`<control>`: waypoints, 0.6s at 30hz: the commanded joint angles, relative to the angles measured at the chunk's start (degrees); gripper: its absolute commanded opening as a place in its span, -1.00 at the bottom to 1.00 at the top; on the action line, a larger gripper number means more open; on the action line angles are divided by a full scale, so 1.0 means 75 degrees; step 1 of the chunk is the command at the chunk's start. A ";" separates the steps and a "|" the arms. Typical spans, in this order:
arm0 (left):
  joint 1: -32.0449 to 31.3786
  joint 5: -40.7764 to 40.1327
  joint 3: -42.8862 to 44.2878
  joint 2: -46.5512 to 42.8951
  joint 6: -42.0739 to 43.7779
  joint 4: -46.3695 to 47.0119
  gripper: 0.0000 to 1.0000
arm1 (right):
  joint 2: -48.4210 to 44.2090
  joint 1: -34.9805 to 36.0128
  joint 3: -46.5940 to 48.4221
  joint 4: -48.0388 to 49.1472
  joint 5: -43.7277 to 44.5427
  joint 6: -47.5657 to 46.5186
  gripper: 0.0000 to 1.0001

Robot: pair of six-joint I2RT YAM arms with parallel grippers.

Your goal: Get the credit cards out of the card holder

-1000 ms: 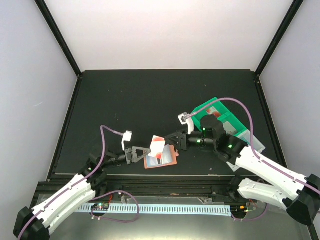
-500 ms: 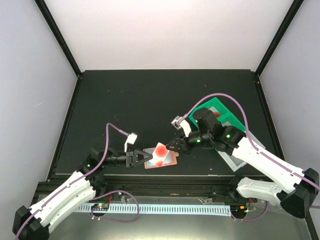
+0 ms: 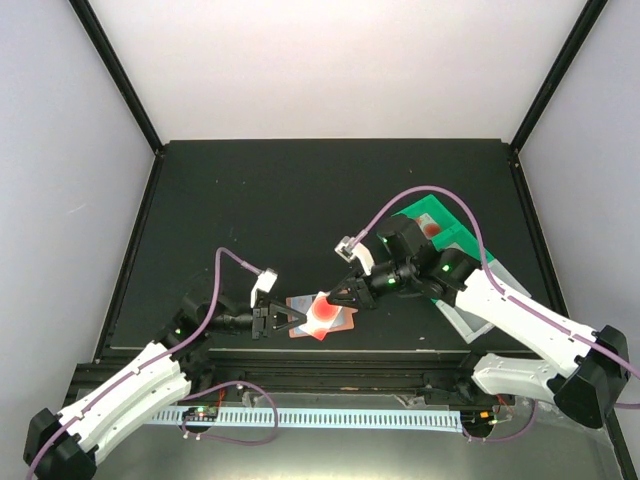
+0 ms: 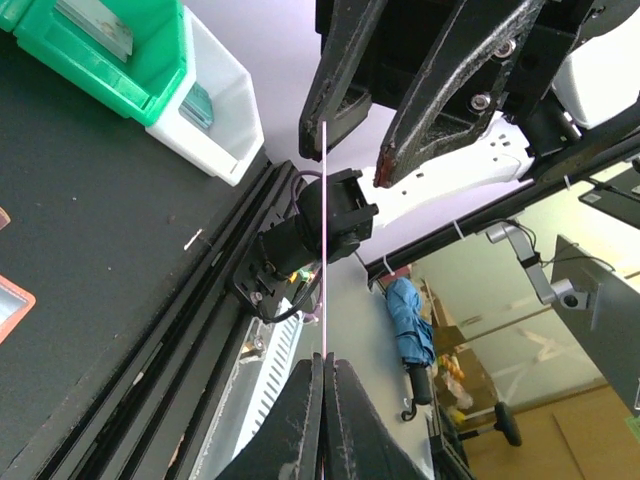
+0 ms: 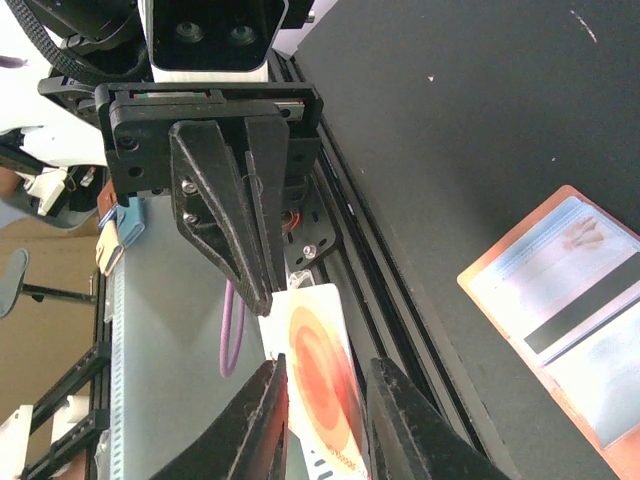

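My left gripper [image 3: 297,318] is shut on the edge of a white card with a red-orange circle [image 3: 322,312] and holds it above the card holder [image 3: 344,321]. In the left wrist view the card [image 4: 325,250] is edge-on between the shut fingers [image 4: 325,365]. My right gripper [image 3: 336,298] is open, its fingers either side of the card's other end [image 5: 328,368]. The salmon-orange card holder [image 5: 560,300] lies open on the table, with pale blue pockets. A pale card with a dark stripe [image 5: 575,320] sits in it.
A green bin [image 3: 440,226] stands behind the right arm, with a white tray [image 3: 478,305] beside it. Both show in the left wrist view, the bin [image 4: 110,50] at top left. The table's front rail [image 5: 390,260] runs just below the grippers.
The right arm has swung left and its open gripper has closed in on the card. The left gripper has edged right, still holding the card, which now lies flatter.
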 commanded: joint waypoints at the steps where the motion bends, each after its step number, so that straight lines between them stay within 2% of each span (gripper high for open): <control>1: -0.0065 0.0233 0.0181 0.0015 0.0165 0.0119 -0.97 | 0.0091 -0.0027 -0.0057 0.0153 -0.0196 -0.0085 -0.56; 4: -0.0086 0.0243 0.0169 -0.0010 0.0170 0.0139 -0.97 | 0.0143 -0.0021 -0.0070 0.0200 -0.0317 -0.0082 -0.59; 12: -0.0106 0.0233 0.0142 -0.0053 0.0160 0.0159 -0.97 | 0.0074 -0.0027 -0.0100 0.0278 -0.0381 -0.0097 -0.98; 15: -0.0109 0.0093 0.0170 -0.0078 0.0156 0.0056 -0.97 | 0.0011 -0.0029 -0.0155 0.0368 -0.0460 -0.0062 -0.98; 16: -0.0106 -0.0017 0.0193 -0.0089 0.0166 -0.0024 -0.93 | -0.0032 -0.0028 -0.0174 0.0420 -0.0477 -0.0018 -0.98; 18: -0.0108 -0.0227 0.0240 -0.0140 0.0175 -0.0195 -0.67 | -0.0135 -0.0021 -0.0235 0.0559 -0.0398 0.0063 -0.98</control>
